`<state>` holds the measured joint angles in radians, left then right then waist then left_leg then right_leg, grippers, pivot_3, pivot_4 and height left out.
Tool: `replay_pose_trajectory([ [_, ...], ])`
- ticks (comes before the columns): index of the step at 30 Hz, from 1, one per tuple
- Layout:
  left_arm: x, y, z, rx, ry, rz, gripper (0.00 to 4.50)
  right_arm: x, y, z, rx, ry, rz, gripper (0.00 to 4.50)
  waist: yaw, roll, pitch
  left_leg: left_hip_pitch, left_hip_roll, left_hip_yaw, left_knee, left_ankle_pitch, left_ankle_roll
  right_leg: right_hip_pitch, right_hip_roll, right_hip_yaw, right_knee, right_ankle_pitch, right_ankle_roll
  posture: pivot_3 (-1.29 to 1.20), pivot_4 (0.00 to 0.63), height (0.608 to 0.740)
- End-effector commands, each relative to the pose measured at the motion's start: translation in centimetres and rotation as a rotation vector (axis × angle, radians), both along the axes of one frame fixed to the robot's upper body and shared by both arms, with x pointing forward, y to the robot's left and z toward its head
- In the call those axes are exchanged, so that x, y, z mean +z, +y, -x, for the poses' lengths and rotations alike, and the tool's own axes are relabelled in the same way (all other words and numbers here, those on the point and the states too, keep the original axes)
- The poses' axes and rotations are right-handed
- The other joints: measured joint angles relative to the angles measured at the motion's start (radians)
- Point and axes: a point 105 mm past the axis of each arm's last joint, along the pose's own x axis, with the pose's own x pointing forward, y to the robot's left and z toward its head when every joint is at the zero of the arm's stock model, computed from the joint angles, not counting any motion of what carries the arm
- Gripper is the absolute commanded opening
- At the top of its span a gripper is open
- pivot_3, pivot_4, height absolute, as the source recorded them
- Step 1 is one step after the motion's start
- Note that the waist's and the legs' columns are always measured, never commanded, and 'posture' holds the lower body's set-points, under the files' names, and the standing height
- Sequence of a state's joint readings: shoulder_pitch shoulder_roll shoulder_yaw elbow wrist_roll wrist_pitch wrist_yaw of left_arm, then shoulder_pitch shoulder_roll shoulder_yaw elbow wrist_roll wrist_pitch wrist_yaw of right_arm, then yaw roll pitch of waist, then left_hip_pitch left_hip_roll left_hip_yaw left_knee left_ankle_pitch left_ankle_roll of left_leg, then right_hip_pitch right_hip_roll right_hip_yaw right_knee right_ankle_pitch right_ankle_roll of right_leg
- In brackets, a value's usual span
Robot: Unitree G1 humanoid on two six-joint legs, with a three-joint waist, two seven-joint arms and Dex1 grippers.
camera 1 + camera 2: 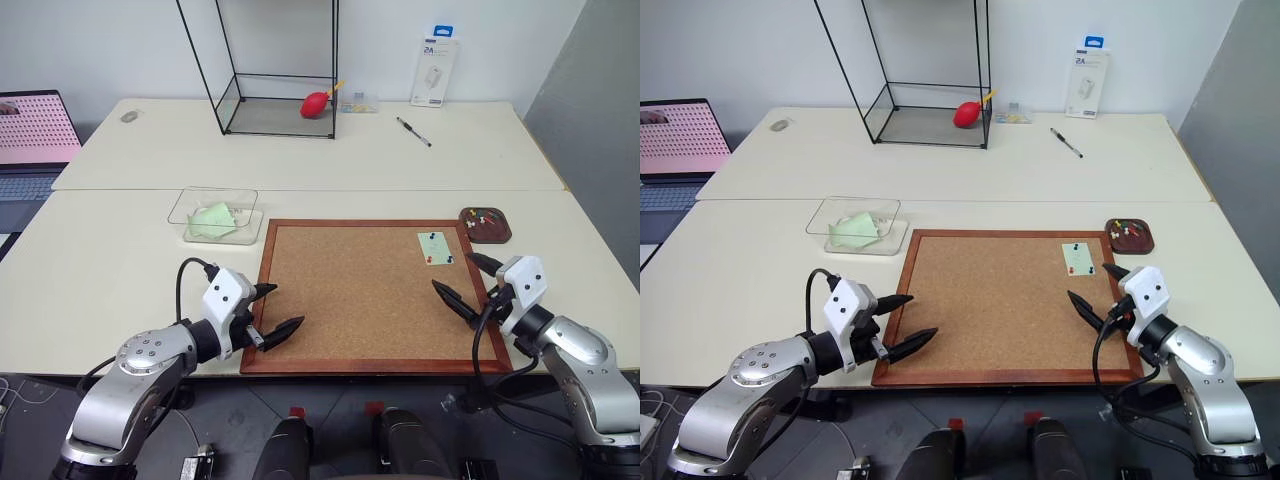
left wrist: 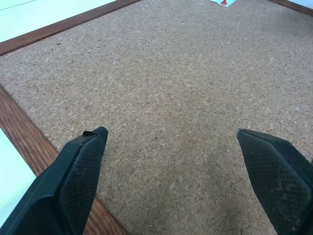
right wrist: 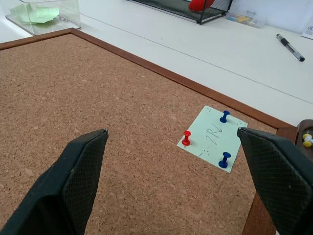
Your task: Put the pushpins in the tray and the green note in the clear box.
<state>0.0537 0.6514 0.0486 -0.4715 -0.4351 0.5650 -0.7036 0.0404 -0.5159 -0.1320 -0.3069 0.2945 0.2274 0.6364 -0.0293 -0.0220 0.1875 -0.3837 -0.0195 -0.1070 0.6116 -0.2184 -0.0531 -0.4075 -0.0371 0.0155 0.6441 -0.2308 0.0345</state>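
Right wrist view shows the pale mint-green paper note (image 3: 212, 139) pinned to the wood-framed corkboard (image 3: 98, 122) by apparently three small plastic-headed pushpins (image 3: 186, 138); both grippers gape, empty.

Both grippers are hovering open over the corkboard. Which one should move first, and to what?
Probably the right gripper: ease it toward the red pushpin on the green note. Three pins, one red and two blue, hold the note to the corkboard, so it cannot go to the clear box yet. The tray sits close by.
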Motion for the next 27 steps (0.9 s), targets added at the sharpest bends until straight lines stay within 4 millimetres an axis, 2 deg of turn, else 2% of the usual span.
replay_pose_trajectory([
  [1, 1.5, -0.2, 0.1, -0.023, -0.063, 0.009, 4.48, 0.7, 0.3, 0.2, 0.028, -0.033, 0.017, 4.5, 0.0, 0.0, 0.0, 0.0, 0.0, 0.0, 0.0, 0.0, 0.0, 0.0, 0.0, 0.0, 0.0, 0.0, 0.0, 0.0, 0.15, 0.74],
  [13, 2.3, -0.5, -0.4, -0.017, -0.08, 0.027, 4.48, 0.6, 0.6, 0.2, 0.041, -0.027, 0.017, 4.5, 0.0, 0.0, 0.0, 0.0, 0.0, 0.0, 0.0, 0.0, 0.0, 0.0, 0.0, 0.0, 0.0, 0.0, 0.0, 0.0, 0.15, 0.74],
  [22, 3.3, -1.9, 0.2, -0.11, -0.048, 0.145, 4.48, 0.7, 0.9, 0.4, 0.05, -0.029, 0.003, 4.5, 0.0, 0.0, 0.0, 0.0, 0.0, 0.0, 0.0, 0.0, 0.0, 0.0, 0.0, 0.0, 0.0, 0.0, 0.0, 0.0, 0.15, 0.74],
  [27, 3.9, -3.7, 0.0, -0.203, -0.05, 0.138, 4.48, 0.8, 1.6, 0.7, 0.066, -0.034, -0.002, 4.5, 0.001, 0.0, 0.0, 0.0, 0.0, 0.0, 0.0, 0.0, 0.0, 0.0, 0.0, 0.0, 0.0, 0.0, 0.0, 0.0, 0.15, 0.74],
])
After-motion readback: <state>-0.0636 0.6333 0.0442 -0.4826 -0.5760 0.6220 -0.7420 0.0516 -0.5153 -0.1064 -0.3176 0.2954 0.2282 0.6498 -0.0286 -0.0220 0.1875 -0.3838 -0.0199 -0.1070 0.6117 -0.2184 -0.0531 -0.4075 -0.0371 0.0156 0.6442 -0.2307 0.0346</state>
